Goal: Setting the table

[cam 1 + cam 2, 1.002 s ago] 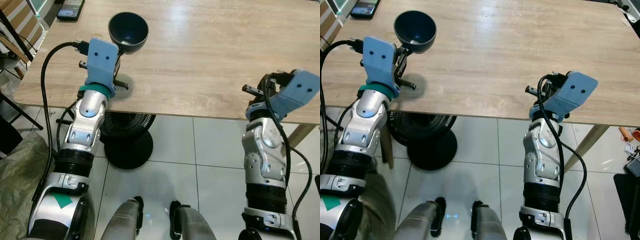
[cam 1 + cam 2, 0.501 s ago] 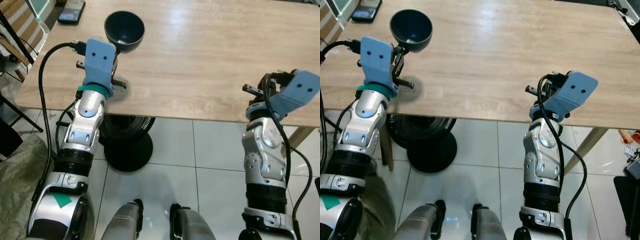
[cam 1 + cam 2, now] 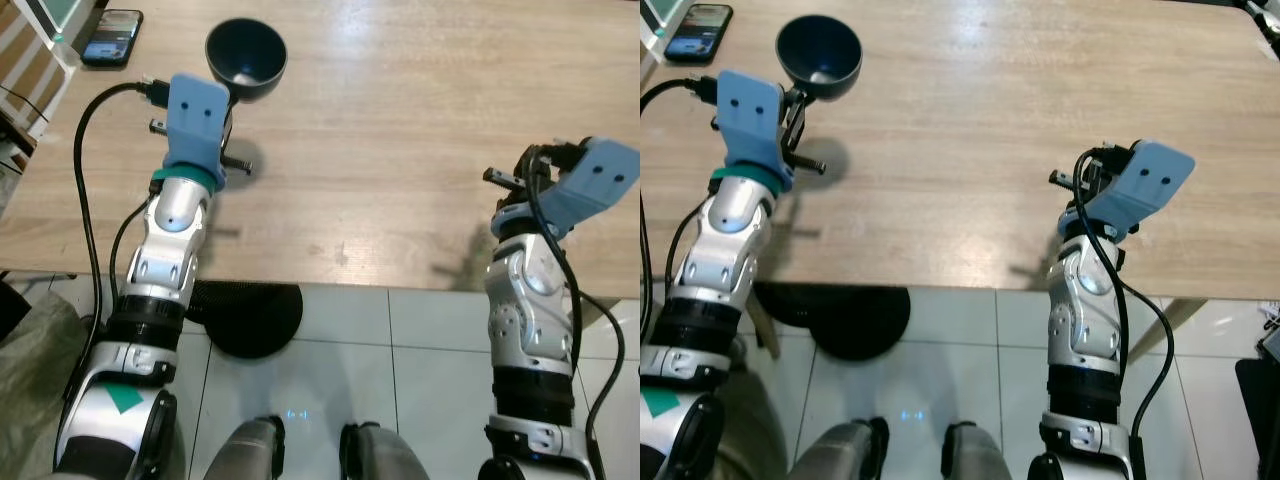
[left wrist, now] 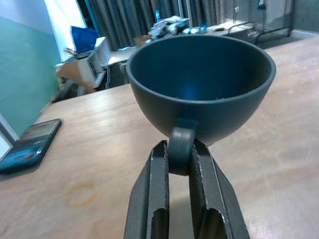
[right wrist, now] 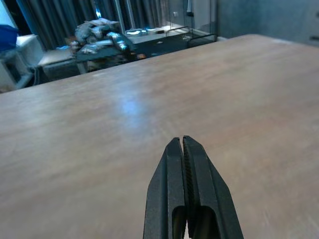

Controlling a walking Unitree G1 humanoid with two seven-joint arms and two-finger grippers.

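A dark blue bowl (image 3: 246, 60) with a small handle hangs just above the wooden table (image 3: 400, 150) at its far left. My left gripper (image 4: 178, 149) is shut on that handle, and the bowl (image 4: 199, 89) sits upright and empty beyond the fingertips. My right gripper (image 5: 182, 142) is shut with nothing in it, held low over the bare wood near the table's front right edge. The right arm (image 3: 560, 190) rises from below that edge.
A black phone (image 3: 110, 48) lies on the table's far left corner, left of the bowl. A black fan base (image 3: 245, 315) stands on the tiled floor under the front edge. A chair frame (image 3: 20, 90) is at the left.
The camera has moved toward the table, so its front edge now lies closer to me and both arms reach over the wood. The bowl stays held in the left gripper.
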